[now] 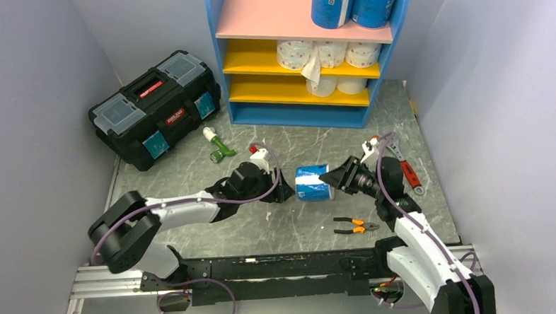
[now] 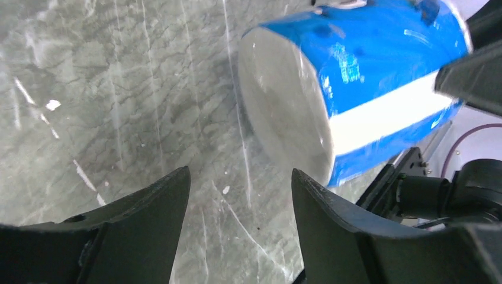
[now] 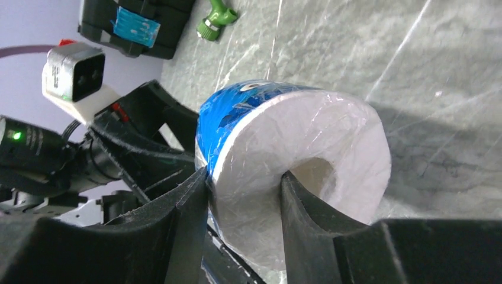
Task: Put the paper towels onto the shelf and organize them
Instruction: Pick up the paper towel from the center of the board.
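Observation:
A blue-wrapped paper towel roll (image 1: 313, 182) (image 2: 367, 77) (image 3: 296, 148) is held on its side above the marble table between both arms. My right gripper (image 1: 336, 177) (image 3: 244, 174) is shut on its end: one finger sits inside the core, the other presses the outer wrap. Just left of the roll, my left gripper (image 1: 285, 192) (image 2: 240, 177) is open, with only bare table between its fingers. The blue-framed shelf (image 1: 216, 32) stands at the back. It holds two blue rolls (image 1: 353, 3) on the pink top board, pink-dotted rolls (image 1: 331, 53) on the middle board and white rolls (image 1: 336, 86) below.
A black toolbox (image 1: 156, 106) sits at the back left. A green tool (image 1: 218, 145) lies in front of it. A red wrench (image 1: 409, 174) lies right of my right arm, and orange-handled pliers (image 1: 356, 226) lie near the front edge. Grey walls close in both sides.

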Robot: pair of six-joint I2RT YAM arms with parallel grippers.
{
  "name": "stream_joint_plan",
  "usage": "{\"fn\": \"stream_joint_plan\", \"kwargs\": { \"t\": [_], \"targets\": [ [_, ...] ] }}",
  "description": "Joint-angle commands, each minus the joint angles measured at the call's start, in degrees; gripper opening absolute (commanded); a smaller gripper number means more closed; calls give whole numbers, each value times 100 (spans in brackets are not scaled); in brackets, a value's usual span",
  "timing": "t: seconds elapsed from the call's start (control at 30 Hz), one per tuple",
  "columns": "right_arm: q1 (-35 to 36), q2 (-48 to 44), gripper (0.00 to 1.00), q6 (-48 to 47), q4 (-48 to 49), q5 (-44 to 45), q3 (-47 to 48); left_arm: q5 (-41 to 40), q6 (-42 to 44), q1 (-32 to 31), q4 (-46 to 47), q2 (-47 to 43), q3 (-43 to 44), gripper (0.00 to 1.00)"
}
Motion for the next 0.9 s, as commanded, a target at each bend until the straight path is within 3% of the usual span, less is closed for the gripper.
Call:
{"fn": "stream_joint_plan", "kwargs": {
  "t": [0.0, 0.13, 0.37, 0.5, 0.67, 0.87],
  "targets": [
    [327, -34, 28, -1191, -1757, 825, 1549, -434, -11, 52, -32, -902, -294, 70],
    [1392, 511, 28, -1840, -2978, 2690, 2744, -972, -1, 120, -542, -1706, -602, 71],
    [3087, 2052, 26, -2442, -3765, 4460, 4117, -1405, -100, 146, -1229, -3014, -1240, 72],
    [3542, 2845, 25, -2974, -3815, 4732, 4732, -1587, -197, 158, -1527, -3720, -1599, 73],
    [3654, 3209, 25, -3554, -3934, 4726, 5651, -1837, -237, 181, -1880, -4630, -1946, 74],
    [3660, 3852, 25, -4196, -4618, 5214, 7774, -1931, -83, 194, -2294, -5188, -1895, 75]
  ]
}}
